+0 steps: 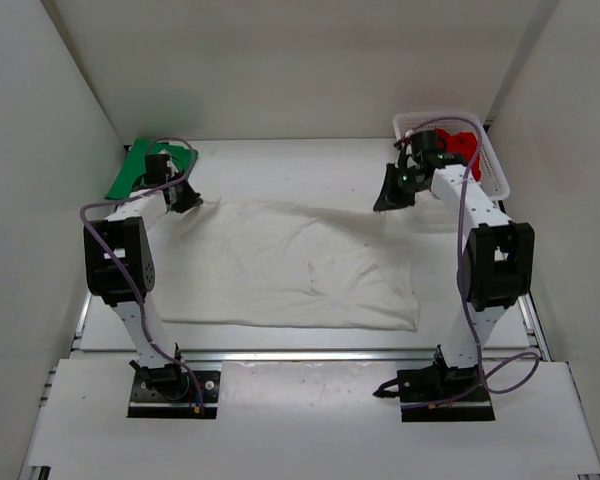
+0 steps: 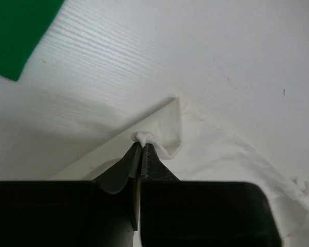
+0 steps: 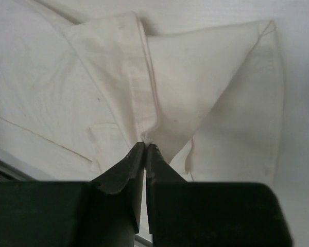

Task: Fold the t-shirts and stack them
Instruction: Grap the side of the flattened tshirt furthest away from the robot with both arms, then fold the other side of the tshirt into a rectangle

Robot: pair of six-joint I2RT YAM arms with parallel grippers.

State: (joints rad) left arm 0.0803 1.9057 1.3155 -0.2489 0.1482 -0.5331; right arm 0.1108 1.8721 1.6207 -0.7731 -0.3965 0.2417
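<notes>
My left gripper [image 1: 186, 198] sits at about 10 o'clock on the table [image 1: 280, 160], and my fingers [image 2: 150, 162] are pressed together on a small bunched tuft of the white t-shirt [image 1: 280, 265], at its far-left corner. In my left wrist view the cloth falls away from that pinch toward 4 o'clock.

My right gripper [image 1: 392, 196] is at about 2 o'clock, with its fingers [image 3: 127, 167] squeezed tight on a fold at the shirt's far-right corner. A stitched hem band runs from that pinch up toward 12 o'clock in the right wrist view, and the fabric fans out to either side of it.

The white t-shirt lies spread over the middle of the table. Its long axis runs from 9 to 3 o'clock, across in front of both my arms. Its far edge sags between my two pinch points, and its near edge lies flat toward 6 o'clock. A small wrinkle sits just right of its centre. I cannot tell from above which way the collar points.

The green t-shirt [image 1: 132, 168] lies flat at 10 o'clock, just beyond my left gripper, with its long side slanting from 7 toward 1 o'clock. The red t-shirt [image 1: 458, 146] is crumpled inside the white mesh basket [image 1: 442, 117] at 2 o'clock, behind my right wrist.
</notes>
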